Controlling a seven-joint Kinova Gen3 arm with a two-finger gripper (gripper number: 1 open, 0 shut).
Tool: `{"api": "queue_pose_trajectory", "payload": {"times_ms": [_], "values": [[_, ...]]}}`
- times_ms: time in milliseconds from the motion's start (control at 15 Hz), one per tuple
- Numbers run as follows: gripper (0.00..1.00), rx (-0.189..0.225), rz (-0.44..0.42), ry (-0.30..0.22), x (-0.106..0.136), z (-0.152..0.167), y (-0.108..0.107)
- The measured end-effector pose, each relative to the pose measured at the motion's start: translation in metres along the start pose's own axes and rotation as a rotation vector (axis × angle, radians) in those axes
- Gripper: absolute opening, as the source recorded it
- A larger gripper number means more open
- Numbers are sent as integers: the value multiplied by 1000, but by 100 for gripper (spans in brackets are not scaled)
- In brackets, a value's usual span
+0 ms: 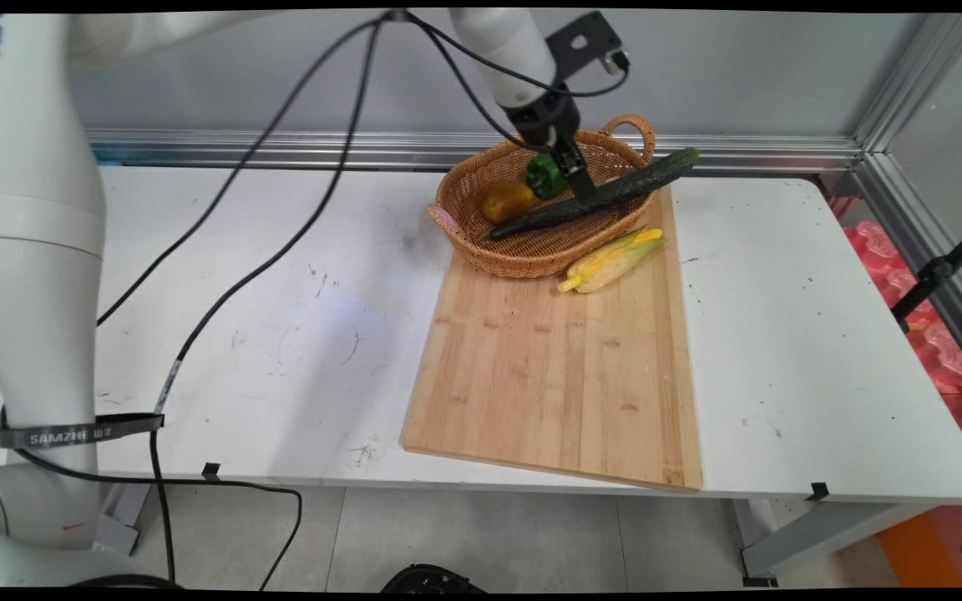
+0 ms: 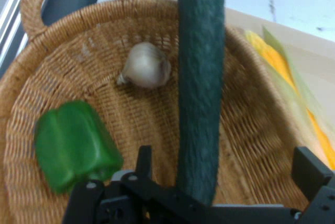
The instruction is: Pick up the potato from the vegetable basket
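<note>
A long dark green cucumber [image 1: 598, 199] lies slanted across the wicker basket [image 1: 523, 255], its lower end inside and its upper end sticking out over the right rim. My gripper [image 1: 579, 179] hangs just above its middle. In the hand view the cucumber [image 2: 200, 88] runs between the two fingers of the gripper [image 2: 225, 160], which stands open with a wide gap on the right side. A green pepper [image 2: 73, 145] lies left of the cucumber and a garlic bulb [image 2: 145, 66] farther in. A yellow-orange vegetable [image 1: 508, 200] sits in the basket's left part.
The basket stands on the far end of a wooden cutting board [image 1: 556, 376]. An ear of corn [image 1: 610, 259] in its husk lies on the board against the basket's near right side. Black cables [image 1: 281, 242] hang over the table's left half.
</note>
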Motion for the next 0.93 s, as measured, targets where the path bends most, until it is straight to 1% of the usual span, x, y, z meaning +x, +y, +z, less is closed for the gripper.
{"api": "queue_pose_trajectory", "payload": {"times_ms": [267,600,733,933], "values": [[100,-34,18,-10,-30,-53,7],[100,-82,36,-17,-67,-106,17],[100,-89,19,-14,-81,-125,18],[100,-79,-31,-9,-99,-144,18]]}}
